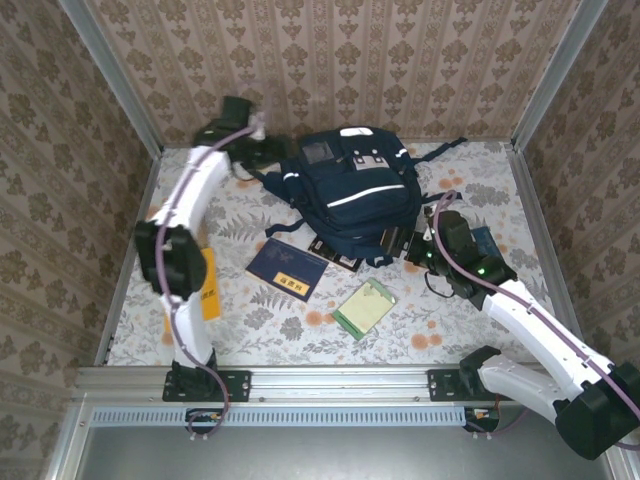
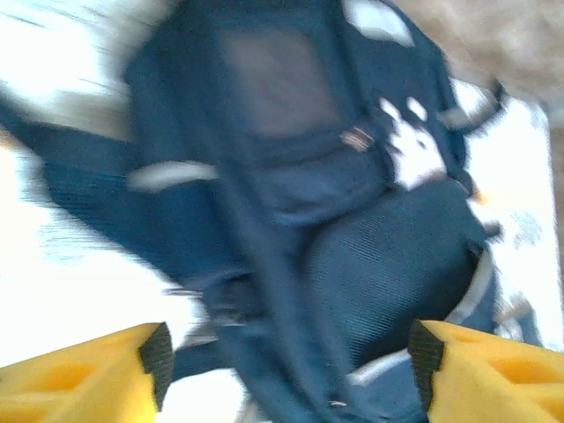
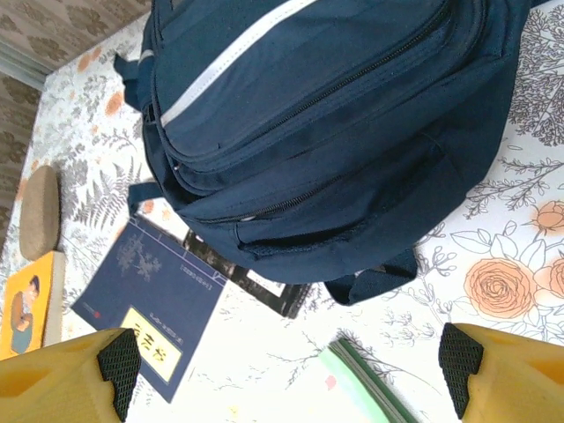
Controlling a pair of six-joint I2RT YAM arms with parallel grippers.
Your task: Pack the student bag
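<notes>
Student bag [image 1: 352, 190] lies flat at the far edge of the desk [image 1: 262, 325], zips apparently shut. Left hand [image 2: 291, 357] and right hand [image 3: 291, 361], both released, hover by it. Advice: 1 hand should pin the fabric while the other pulls the main zip.

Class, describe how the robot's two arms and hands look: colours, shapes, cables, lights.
The left arm and right arm have white tubular links, black joints and a mauve cable alongside. A green light glows near the right wrist. The left hand and right hand each have two chunky yellow fingers tipped with black pads.
</notes>
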